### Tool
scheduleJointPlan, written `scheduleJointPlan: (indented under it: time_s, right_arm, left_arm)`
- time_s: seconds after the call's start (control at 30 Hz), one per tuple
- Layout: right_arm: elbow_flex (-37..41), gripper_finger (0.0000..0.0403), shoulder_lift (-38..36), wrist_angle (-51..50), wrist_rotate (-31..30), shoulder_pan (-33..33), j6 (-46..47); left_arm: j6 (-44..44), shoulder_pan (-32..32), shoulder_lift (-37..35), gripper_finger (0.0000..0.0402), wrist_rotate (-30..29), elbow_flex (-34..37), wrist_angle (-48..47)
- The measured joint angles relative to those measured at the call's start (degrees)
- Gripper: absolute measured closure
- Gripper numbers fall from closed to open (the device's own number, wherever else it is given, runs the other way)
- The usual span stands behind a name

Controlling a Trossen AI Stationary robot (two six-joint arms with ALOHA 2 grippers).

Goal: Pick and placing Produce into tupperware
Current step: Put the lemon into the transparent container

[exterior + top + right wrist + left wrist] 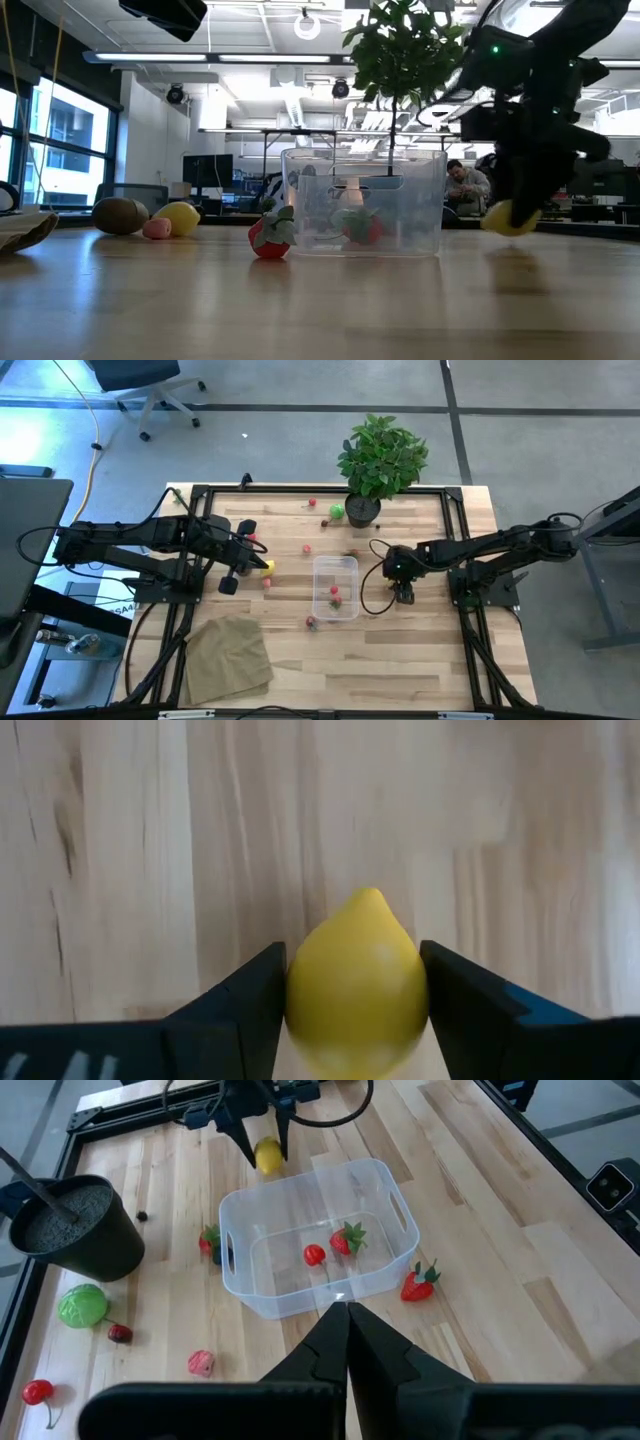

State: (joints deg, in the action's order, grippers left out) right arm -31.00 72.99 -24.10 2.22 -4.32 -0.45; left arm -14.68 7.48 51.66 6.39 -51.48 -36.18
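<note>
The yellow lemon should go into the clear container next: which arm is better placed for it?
The right. Its gripper is already shut on the lemon and hangs just beside the container. The left gripper is shut and empty, on the container's other side.

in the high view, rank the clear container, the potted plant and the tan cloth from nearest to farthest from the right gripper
Measured from the right gripper, which is shut on a lemon:
1. Clear container, just beside it, toward the table's middle.
2. Potted plant, at the table's far edge.
3. Tan cloth, at the near corner on the left arm's side.
</note>
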Motion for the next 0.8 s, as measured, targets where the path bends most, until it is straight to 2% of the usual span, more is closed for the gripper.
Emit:
scheduleJointPlan:
  time_s: [0.1,0.23,0.53,0.67,0.8]
  right_arm:
    - [-1.37,0.0212,0.0,2.06,-1.05,-0.02,2.79]
    - [-7.42,0.0212,0.0,1.74,-2.61,0.0,3.4]
    - [-29.07,0.0212,0.94,0.91,-1.84,-0.02,1.67]
    - [-39.37,0.0212,6.03,-3.05,-0.53,-0.04,1.41]
    - [-47.88,0.0212,14.83,-10.86,-0.05,-0.02,-0.28]
  left_arm:
    - [-0.01,0.0,0.0,0.0401,0.0,0.0,-0.01]
    - [0.0,0.0,0.0,0.0401,0.0,0.0,-0.01]
    - [0.0,0.0,0.0,0.0401,0.0,0.0,0.0]
    - [-0.02,-0.02,0.0,0.0401,0.0,0.0,-0.01]
    - [-0.02,-0.01,0.0,0.0401,0.0,0.0,0.01]
